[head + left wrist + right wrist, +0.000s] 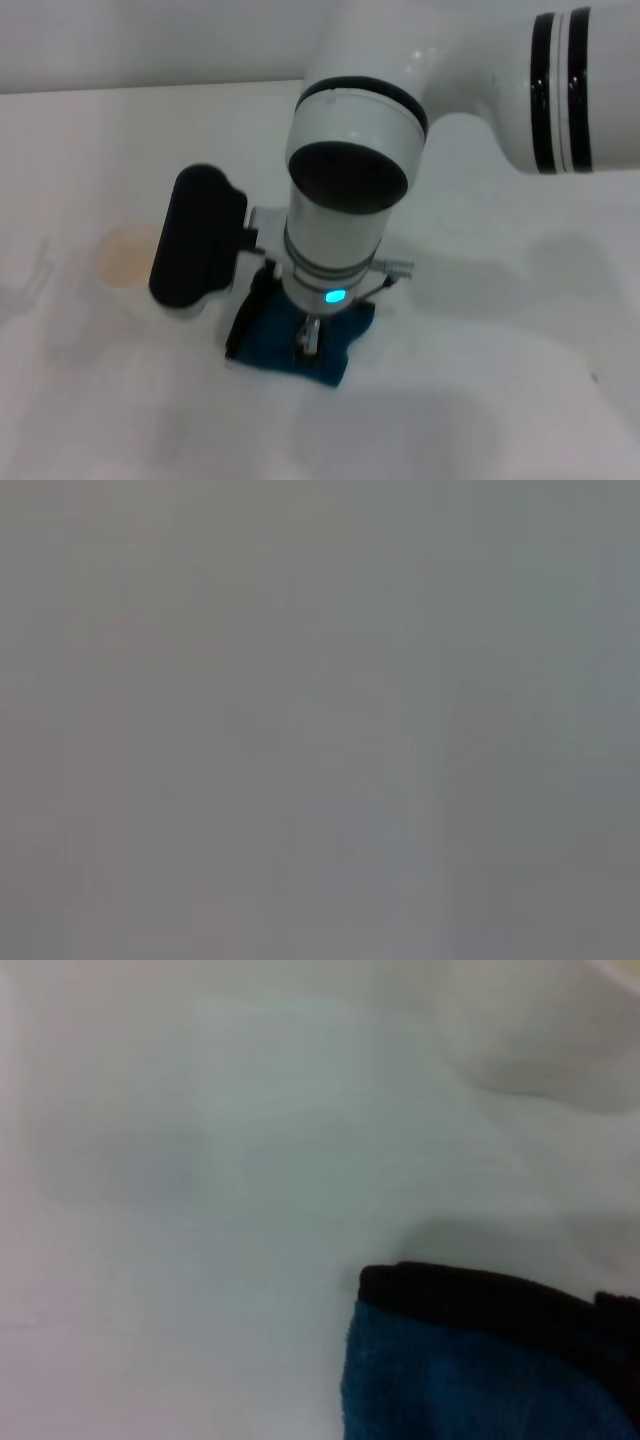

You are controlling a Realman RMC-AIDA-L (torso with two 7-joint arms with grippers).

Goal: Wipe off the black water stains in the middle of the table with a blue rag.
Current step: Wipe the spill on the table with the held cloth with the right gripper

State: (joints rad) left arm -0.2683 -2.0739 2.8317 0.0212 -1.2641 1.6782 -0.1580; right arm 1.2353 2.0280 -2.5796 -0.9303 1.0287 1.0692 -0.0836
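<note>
The blue rag (300, 345) lies bunched on the white table (480, 400) near the middle, its black edging showing at its left side. My right gripper (310, 338) points straight down onto the rag and is shut on it; the wrist hides most of the fingers. The right wrist view shows a corner of the rag (470, 1380) with its black edge against the bare table (200, 1160). The black water stains are hidden or out of view. The left gripper shows in no view; the left wrist view is a plain grey blur.
A pale cream cup (125, 255) stands on the table left of the rag, close to the black camera housing (195, 250) on my right wrist. The right arm (520, 90) reaches in from the upper right.
</note>
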